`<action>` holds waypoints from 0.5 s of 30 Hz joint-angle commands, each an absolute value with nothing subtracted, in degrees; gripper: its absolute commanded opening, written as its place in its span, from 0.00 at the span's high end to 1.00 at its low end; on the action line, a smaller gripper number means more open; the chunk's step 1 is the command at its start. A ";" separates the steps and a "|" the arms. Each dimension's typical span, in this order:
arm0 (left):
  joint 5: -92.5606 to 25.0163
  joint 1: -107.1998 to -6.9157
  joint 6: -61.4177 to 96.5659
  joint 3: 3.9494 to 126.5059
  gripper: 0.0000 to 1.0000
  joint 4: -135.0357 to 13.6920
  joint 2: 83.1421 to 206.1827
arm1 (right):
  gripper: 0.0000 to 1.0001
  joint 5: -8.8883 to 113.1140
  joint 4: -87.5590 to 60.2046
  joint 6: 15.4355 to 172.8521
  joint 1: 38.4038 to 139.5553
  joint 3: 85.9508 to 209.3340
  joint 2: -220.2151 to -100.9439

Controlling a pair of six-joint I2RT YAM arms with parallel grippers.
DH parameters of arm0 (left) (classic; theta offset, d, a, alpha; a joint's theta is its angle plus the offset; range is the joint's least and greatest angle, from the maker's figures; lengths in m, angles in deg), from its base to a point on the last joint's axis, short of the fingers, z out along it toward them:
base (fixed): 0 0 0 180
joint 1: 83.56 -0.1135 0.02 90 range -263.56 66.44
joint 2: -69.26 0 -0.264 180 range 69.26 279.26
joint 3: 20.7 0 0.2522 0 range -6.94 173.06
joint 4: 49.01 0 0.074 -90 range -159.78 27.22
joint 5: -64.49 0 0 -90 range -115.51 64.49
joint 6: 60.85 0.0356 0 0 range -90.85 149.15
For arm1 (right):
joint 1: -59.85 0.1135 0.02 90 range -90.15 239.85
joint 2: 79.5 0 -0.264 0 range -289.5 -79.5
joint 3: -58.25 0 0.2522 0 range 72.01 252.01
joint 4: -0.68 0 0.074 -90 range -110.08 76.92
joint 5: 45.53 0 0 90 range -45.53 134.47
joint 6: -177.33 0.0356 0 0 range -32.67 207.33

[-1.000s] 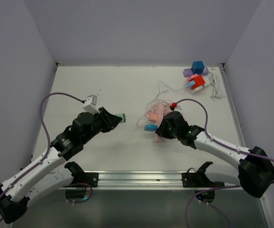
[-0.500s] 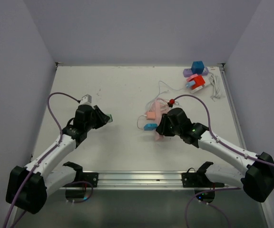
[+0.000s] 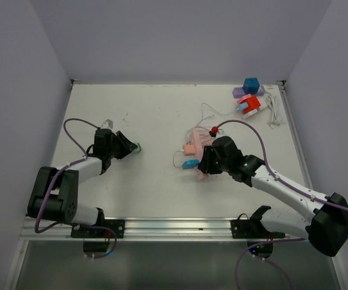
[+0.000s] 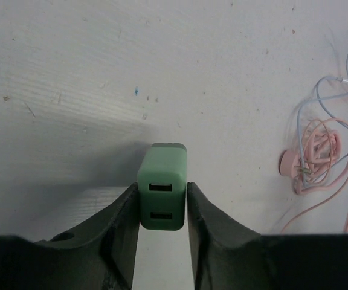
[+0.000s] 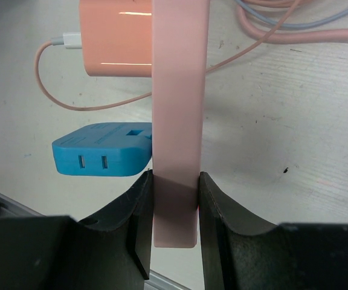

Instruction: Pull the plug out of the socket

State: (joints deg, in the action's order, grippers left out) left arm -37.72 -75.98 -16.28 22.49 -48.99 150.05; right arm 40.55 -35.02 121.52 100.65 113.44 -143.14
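My left gripper [image 3: 132, 148] is opening around a green plug [image 3: 136, 147] and lets it go on the white table, well left of the socket. In the left wrist view the green plug [image 4: 162, 186] sits between the two fingers [image 4: 116, 235], its two slots facing the camera. My right gripper [image 3: 203, 170] is shut on a pink socket strip [image 5: 175, 115], which stands on edge between its fingers. A salmon plug [image 5: 115, 37] and a blue plug [image 5: 100, 157] are on the strip's left side. Both show in the top view, the salmon plug [image 3: 190, 148] above the blue plug [image 3: 190, 163].
A tangle of pink and pale cables [image 3: 202, 134] lies just beyond the right gripper; it also shows in the left wrist view [image 4: 319, 151]. A purple strip [image 3: 239, 92] with a blue block [image 3: 251, 84] and a red plug [image 3: 251, 105] sits at the back right, beside a white cord [image 3: 273, 110].
My left arm has drawn back to the left with the green plug and is letting it go, away from the socket strip. My right gripper has shifted slightly, still holding the pink strip.
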 commanded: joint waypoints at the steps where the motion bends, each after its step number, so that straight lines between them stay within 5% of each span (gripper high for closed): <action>1: -42.64 -78.28 -16.46 22.33 0.56 -40.72 151.52 | 1.00 42.80 -31.54 119.59 100.63 117.27 -143.74; 6: -42.74 -79.25 -15.76 21.36 0.11 -42.81 147.76 | 1.00 43.15 -31.89 118.62 100.63 119.02 -145.50; 15: -44.40 -78.99 -8.31 21.97 0.02 -54.76 134.67 | 1.00 43.85 -34.08 116.60 100.63 124.12 -150.07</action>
